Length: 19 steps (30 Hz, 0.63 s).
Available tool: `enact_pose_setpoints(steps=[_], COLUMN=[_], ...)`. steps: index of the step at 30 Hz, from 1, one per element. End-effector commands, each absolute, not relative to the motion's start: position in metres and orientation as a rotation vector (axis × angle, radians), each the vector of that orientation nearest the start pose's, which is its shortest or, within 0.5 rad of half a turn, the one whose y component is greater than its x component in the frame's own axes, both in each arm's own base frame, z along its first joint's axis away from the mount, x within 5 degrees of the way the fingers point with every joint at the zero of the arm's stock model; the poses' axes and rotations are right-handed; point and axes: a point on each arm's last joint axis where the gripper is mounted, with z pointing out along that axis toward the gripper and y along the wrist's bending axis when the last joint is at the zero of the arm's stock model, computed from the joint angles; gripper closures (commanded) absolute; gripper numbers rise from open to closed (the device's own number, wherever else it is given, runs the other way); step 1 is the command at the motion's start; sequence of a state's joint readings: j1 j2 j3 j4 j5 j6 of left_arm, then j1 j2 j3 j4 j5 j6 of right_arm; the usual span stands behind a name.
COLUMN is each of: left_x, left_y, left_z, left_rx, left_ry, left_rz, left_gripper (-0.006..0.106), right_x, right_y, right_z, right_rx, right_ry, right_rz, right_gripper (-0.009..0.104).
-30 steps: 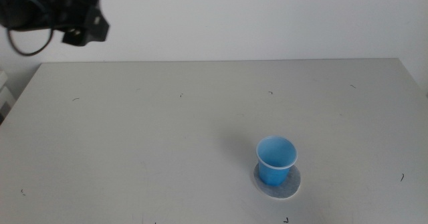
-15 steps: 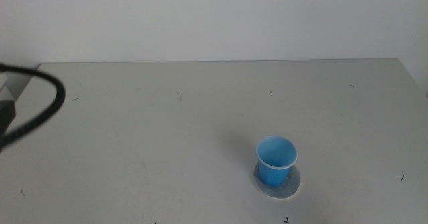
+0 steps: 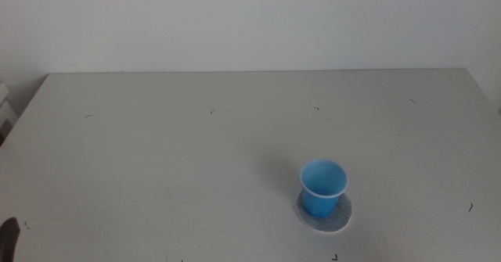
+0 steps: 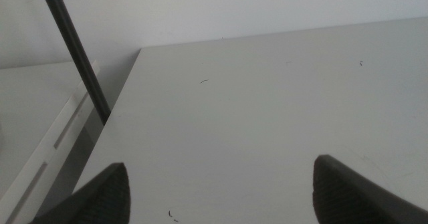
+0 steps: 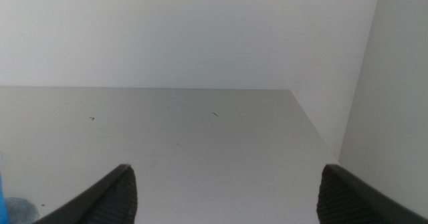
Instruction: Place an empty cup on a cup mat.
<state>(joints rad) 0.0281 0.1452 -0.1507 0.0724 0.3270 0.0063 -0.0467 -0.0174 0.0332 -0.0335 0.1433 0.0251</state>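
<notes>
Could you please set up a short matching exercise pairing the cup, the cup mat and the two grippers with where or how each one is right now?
Things:
1. cup
2. cup mat
3. left gripper
4. right gripper

States:
A. flat on the table, under another thing
B. jaws open over the table's near left corner
C. upright, empty, standing on a disc
D. jaws open over the table's right part

Pairs: 1-C, 2-A, 3-B, 4-D

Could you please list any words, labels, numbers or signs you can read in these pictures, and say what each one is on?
None: no readable text in any view.
The cup is plain blue, unprinted.
The cup mat shows only grey speckle.
The table bears only tiny dark marks, not writing.
</notes>
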Motion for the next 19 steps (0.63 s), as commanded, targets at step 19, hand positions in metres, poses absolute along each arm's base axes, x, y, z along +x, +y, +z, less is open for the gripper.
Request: enact_pose_setpoints(steps=[19], left_x=[0.055], left_y=[0.002], left_z=[0.189], left_rx=[-0.051], left_ry=[1.662], left_rz=[0.011], left_gripper=[-0.005], right_x=[0.054], right_y=[-0.003], right_z=[0.202], right_rx=[0.017], right_ry=[1.535], right_rz=[-0.058], right_gripper=[0.001])
